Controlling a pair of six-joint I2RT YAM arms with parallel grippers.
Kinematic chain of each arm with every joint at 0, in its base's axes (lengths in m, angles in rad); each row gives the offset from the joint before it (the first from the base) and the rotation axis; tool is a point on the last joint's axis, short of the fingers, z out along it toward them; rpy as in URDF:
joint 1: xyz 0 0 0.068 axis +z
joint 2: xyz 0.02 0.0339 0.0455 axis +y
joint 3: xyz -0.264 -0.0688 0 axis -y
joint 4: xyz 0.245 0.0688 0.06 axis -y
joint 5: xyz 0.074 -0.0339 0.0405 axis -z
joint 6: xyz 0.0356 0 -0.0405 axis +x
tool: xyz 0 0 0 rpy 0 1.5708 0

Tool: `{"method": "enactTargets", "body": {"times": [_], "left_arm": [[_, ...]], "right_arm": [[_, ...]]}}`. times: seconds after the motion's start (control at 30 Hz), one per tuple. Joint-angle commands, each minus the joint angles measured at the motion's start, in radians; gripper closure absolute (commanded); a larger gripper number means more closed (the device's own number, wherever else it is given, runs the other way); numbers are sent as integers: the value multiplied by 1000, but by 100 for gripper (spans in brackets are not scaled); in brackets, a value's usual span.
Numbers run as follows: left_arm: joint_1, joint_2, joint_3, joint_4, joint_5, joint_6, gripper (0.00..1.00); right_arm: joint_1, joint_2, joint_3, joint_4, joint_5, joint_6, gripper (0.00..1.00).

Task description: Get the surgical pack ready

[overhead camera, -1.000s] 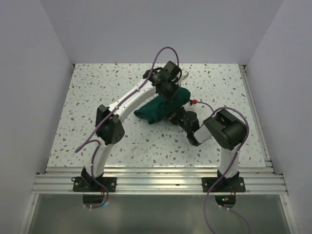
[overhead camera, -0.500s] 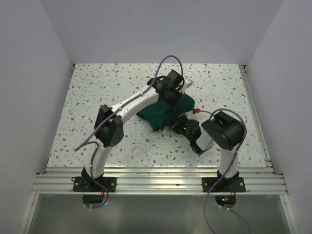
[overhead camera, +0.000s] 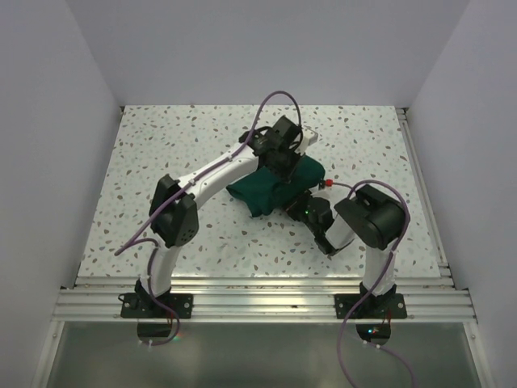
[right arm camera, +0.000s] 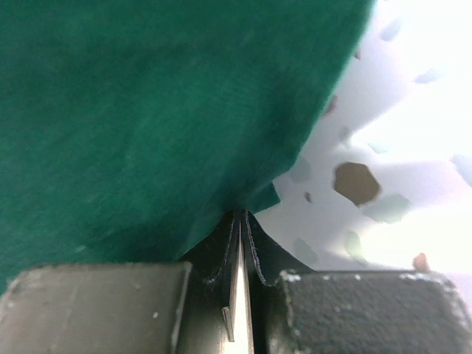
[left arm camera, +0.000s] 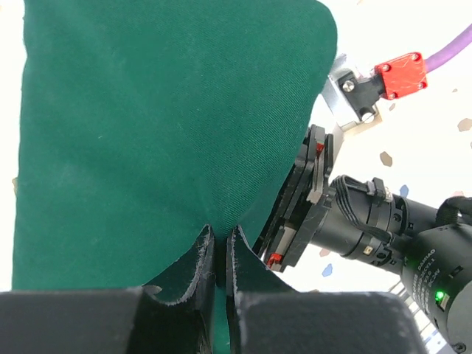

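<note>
The dark green cloth bundle (overhead camera: 271, 187) lies in the middle of the speckled table. My left gripper (overhead camera: 284, 162) is over its far right part. In the left wrist view it (left arm camera: 220, 247) is shut on a pinch of the green cloth (left arm camera: 162, 133). My right gripper (overhead camera: 299, 207) is at the bundle's near right edge. In the right wrist view it (right arm camera: 242, 221) is shut on the hem of the cloth (right arm camera: 147, 110). The steel tray, scissors, forceps and gauze are hidden or out of view.
The right arm's wrist (left arm camera: 369, 228) and its red connector (left arm camera: 402, 74) are close beside my left fingers. A raised rail (overhead camera: 420, 186) runs along the table's right edge. White walls stand at the back and sides.
My left gripper has moved right and a little nearer with the cloth. The bundle has shifted right and become more compact. My right gripper has drawn back slightly toward the near edge.
</note>
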Motion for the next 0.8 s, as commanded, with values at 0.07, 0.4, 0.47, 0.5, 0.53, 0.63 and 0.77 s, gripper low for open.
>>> {"method": "enactTargets", "body": {"times": [0.07, 0.4, 0.47, 0.5, 0.53, 0.63, 0.77], "left_arm": [[-22, -78, -94, 168, 68, -40, 100], [-48, -113, -226, 301, 76, -80, 100], [-57, -115, -258, 323, 76, -83, 100], [-60, -115, -269, 332, 70, -84, 100], [-61, -113, -280, 349, 68, -86, 100], [-75, -122, -330, 398, 44, -90, 100], [-91, -165, -451, 490, -7, -98, 100]], "right_arm": [[-2, -65, -30, -24, 59, -30, 91], [-2, -130, -93, -156, 129, 2, 91], [-2, -187, -93, -255, 142, 28, 91], [-2, -210, -90, -362, 146, 28, 91], [-2, -233, -82, -438, 151, 31, 91], [-1, -365, -19, -766, 203, 33, 91], [-4, -544, 15, -1114, 319, 7, 92]]}}
